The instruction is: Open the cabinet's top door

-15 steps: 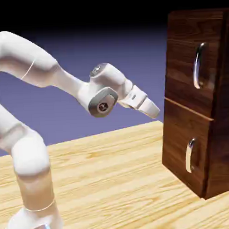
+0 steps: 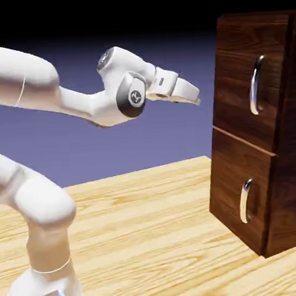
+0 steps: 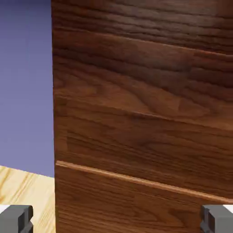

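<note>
Exterior view shows the white arm [image 2: 39,88] reaching across from the left, its tool [image 2: 190,93] held in the air at about the height of the top door [image 2: 236,89], well short of the cabinet [image 2: 259,133] and touching nothing. The cabinet stands at the right end of the pale wooden bench [image 2: 148,235], both doors flush and shut. A long curved silver handle [image 2: 255,85] runs vertically on the top door, and a smaller handle [image 2: 245,200] sits on the lower door [image 2: 234,189] beneath it. Hand view is filled mostly by dark wood grain, with the seam between the two doors crossing low in the picture; a strip of blue-violet backdrop and a corner of bench show at the left. The two grey fingertips [image 3: 16,218] sit at the far bottom corners, so the tool stands wide open with nothing between them. Neither handle appears in the hand view, so how the tool lines up with it is hard to judge.
</note>
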Robot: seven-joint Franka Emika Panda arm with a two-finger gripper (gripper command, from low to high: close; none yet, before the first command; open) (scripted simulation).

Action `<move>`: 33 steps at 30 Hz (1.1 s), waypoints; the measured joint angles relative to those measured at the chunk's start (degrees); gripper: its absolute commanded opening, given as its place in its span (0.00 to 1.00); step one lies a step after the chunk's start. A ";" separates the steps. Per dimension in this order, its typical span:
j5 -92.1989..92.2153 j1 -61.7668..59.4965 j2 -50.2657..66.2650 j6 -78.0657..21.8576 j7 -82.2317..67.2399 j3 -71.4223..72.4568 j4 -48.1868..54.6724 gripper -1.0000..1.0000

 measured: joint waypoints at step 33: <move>-82.24 43.63 -24.04 -11.86 46.36 -39.21 18.58 0.50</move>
